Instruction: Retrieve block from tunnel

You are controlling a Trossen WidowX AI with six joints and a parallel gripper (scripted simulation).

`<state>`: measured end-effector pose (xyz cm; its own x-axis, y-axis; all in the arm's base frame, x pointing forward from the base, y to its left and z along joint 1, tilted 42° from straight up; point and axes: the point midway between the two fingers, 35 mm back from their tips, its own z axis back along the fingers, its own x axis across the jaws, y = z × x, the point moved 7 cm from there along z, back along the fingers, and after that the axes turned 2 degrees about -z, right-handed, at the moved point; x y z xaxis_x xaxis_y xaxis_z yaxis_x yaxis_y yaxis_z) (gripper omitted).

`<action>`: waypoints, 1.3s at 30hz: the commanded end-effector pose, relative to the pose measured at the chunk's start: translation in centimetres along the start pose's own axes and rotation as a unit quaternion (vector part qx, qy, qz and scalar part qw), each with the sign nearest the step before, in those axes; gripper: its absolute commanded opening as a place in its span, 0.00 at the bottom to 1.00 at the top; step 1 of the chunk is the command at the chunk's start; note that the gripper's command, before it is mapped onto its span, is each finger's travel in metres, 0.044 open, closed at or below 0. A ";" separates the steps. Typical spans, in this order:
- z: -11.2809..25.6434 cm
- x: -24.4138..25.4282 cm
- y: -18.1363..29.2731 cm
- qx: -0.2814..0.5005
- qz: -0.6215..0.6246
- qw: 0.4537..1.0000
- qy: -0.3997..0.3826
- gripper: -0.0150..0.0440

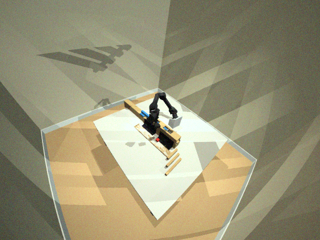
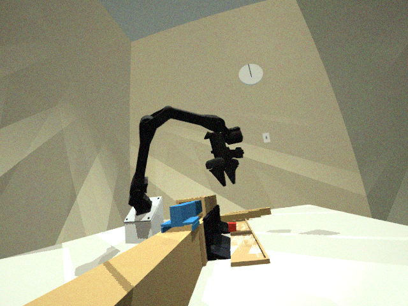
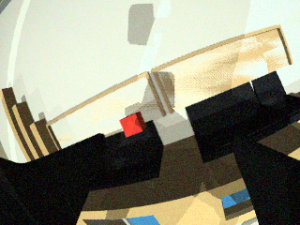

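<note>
Open hand [image 1: 155, 129] [image 2: 229, 185] [image 3: 171, 142] above red block [image 1: 157, 139] [image 2: 232, 226] [image 3: 133, 125]

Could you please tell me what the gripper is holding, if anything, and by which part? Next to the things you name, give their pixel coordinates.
Nothing is held: the gripper [image 1: 156, 129] [image 2: 229, 185] is open, and the red block [image 1: 157, 139] [image 2: 232, 226] [image 3: 133, 125] lies below it.

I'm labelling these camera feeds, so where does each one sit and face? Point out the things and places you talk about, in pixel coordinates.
Top: high above, angled down at table [image 1: 155, 191], whole arm [image 1: 161, 95] and hand [image 1: 156, 125].
Exterior: low beside the wooden beam [image 1: 133, 106] [image 2: 108, 273], looking along it; arm [image 2: 143, 148], open hand [image 2: 229, 184].
Wrist: on the arm, facing down past dark fingers.
Top and exterior share the red block [image 1: 157, 139] [image 2: 232, 226].
</note>
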<state>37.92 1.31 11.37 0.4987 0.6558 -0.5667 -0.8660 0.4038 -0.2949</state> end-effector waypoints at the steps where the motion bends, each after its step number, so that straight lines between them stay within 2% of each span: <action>1: -0.8 5.8 2.7 0.044 0.156 0.987 0.020 1.00; 4: -1.1 7.5 3.8 0.059 0.206 0.976 0.028 1.00; 13: -1.4 7.5 3.7 0.059 0.206 0.976 0.028 1.00; 39: -5.6 7.7 3.6 0.058 0.206 0.977 0.026 1.00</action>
<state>38.58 4.57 2.23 0.1130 0.7497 -0.6521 -0.9807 0.1897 0.0481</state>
